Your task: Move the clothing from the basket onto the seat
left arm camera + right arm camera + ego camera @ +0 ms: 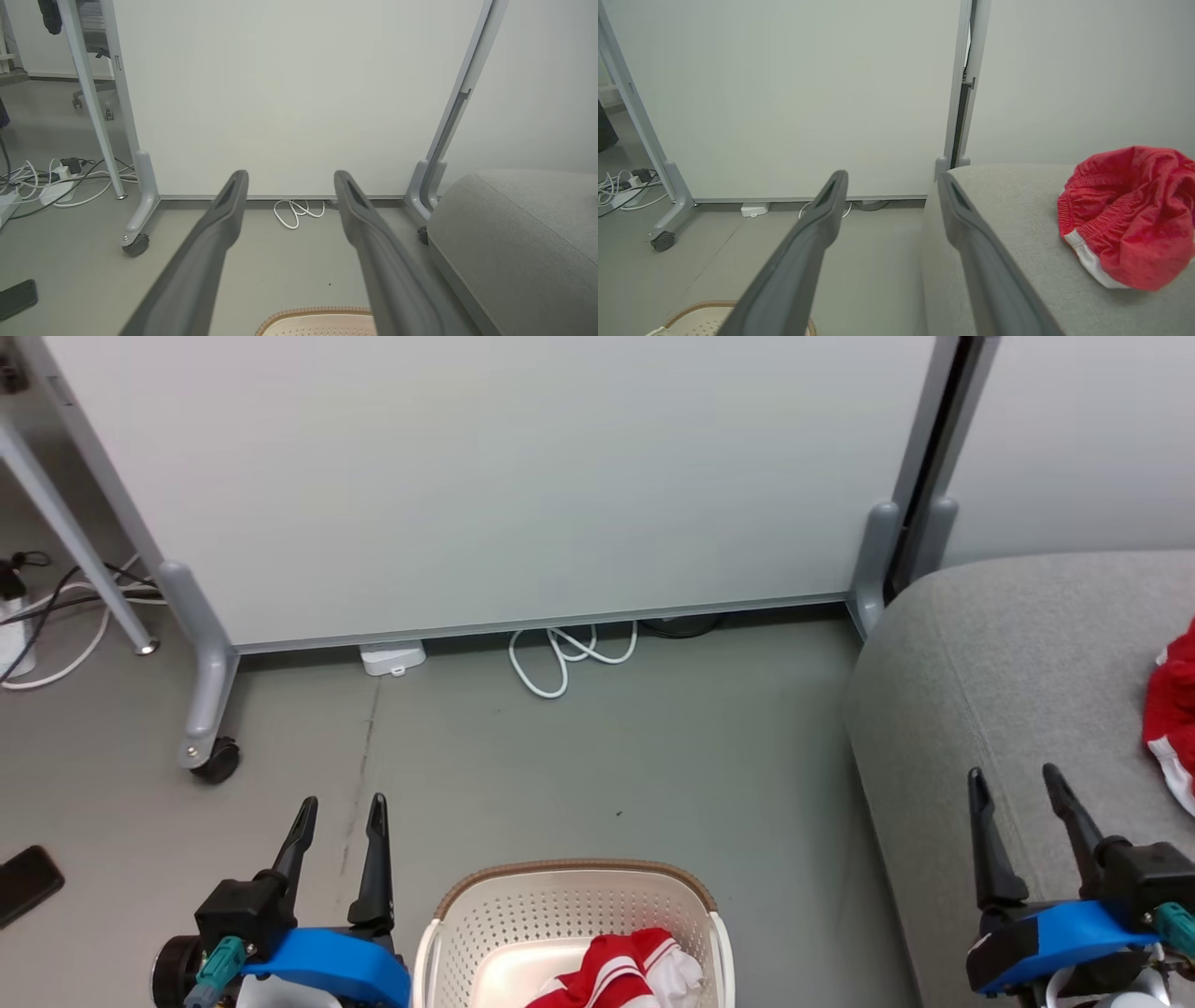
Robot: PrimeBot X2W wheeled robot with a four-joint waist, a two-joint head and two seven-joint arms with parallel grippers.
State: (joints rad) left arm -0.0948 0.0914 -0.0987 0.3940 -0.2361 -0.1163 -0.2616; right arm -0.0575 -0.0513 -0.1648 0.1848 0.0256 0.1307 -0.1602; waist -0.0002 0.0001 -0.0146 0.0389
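Two end effectors: both are empty, each with its fingers parted by a clear gap.
Left end effector (344, 799): low at the left of the head view, over the floor (607, 756), just beside the basket.
Right end effector (1013, 771): low at the right, seen against the left part of the seat.
Basket (523, 905): stands on the floor between the two end effectors; cream-white, perforated walls, brown band on the rim.
Striped garment (616, 971): red with white bands, crumpled inside the basket.
Plain red garment (1172, 709): bunched on the seat, white trim at its lower edge, to the right of the right end effector and apart from it.
Seat (990, 663): grey woven couch, right of the basket, a strip of floor between them.
Behind: a pale panel (485, 476) on a wheeled frame, with a white cable (560, 658) looped below it.
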